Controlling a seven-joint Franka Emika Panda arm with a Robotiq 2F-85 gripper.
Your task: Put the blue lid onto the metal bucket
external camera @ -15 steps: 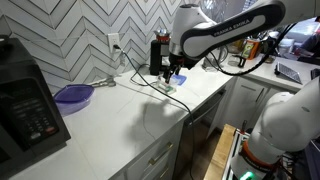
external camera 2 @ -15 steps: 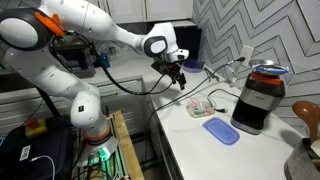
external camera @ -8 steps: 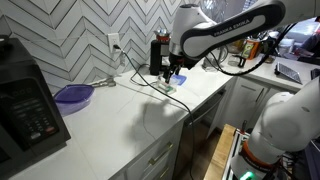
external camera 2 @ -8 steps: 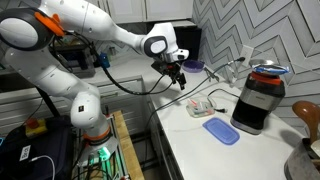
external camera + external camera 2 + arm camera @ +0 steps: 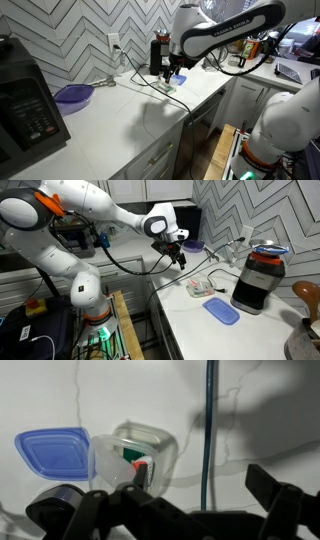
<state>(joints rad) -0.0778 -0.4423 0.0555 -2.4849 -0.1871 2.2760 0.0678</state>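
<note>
Two dark fingers of the tool fill the bottom edge of the wrist view. They stand well apart with nothing between them, so the tool is spread and holds nothing. Past them, on the white tabletop, stands a small clear container with something red and green inside. The blue lid lies flat just beside it, off to the upper left of the tool in this view, with its right edge meeting the container's wall. A thin dark cable runs straight up the picture, to the right of the container.

In an exterior view the tool hangs in the air above the tabletop's far part. The clear container lies lower and to its right, and the blue lid lies beyond that, apart from the tool and untouched. A black appliance with a red-rimmed top stands just behind the lid.

In an exterior view from the opposite side, the tool hovers with the blue lid showing just beside its tip. Farther along the tabletop sits a purple dish, and a black microwave stands at the far end.
</note>
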